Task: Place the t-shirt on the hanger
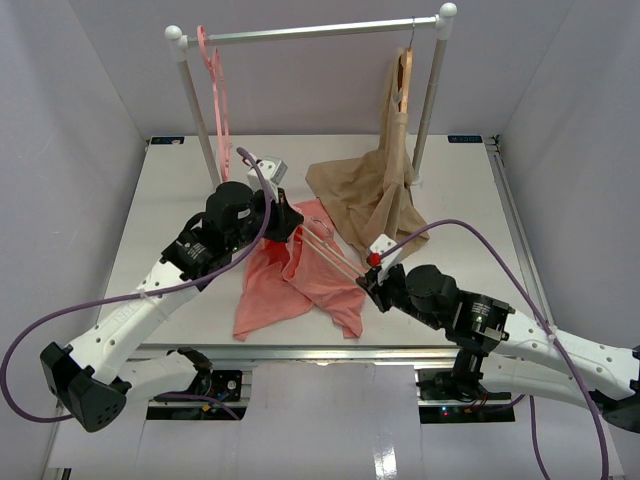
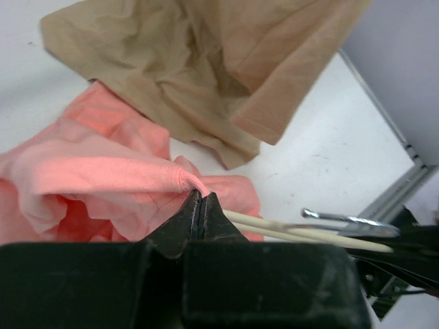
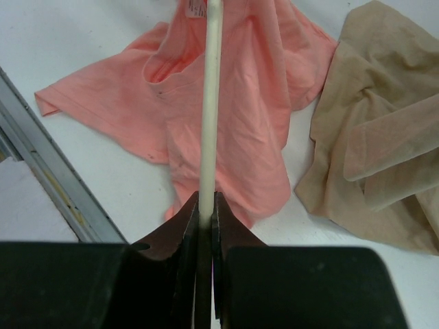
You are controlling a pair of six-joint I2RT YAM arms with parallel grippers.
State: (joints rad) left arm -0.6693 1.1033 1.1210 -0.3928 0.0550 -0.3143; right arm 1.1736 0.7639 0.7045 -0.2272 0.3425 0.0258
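The salmon t-shirt [image 1: 290,285] lies crumpled on the white table between the arms. My left gripper [image 1: 290,222] is shut, pinching a fold of the t-shirt [image 2: 103,178] at its tips [image 2: 200,195] and lifting that edge. The cream-white hanger [image 1: 340,255] slants over the shirt. Its thin bars [image 2: 302,232] and silver hook [image 2: 350,221] show just right of the left jaws. My right gripper [image 1: 372,272] is shut on one hanger bar [image 3: 209,103], which runs straight out from the jaws [image 3: 206,199] across the t-shirt [image 3: 240,123].
A beige garment [image 1: 375,190] hangs from a brown wooden hanger [image 1: 403,75] on the rack's rail [image 1: 310,32] and spreads onto the table beside the t-shirt. A pink hanger [image 1: 215,90] hangs at the rail's left end. The table's metal front edge [image 3: 41,178] is close to my right gripper.
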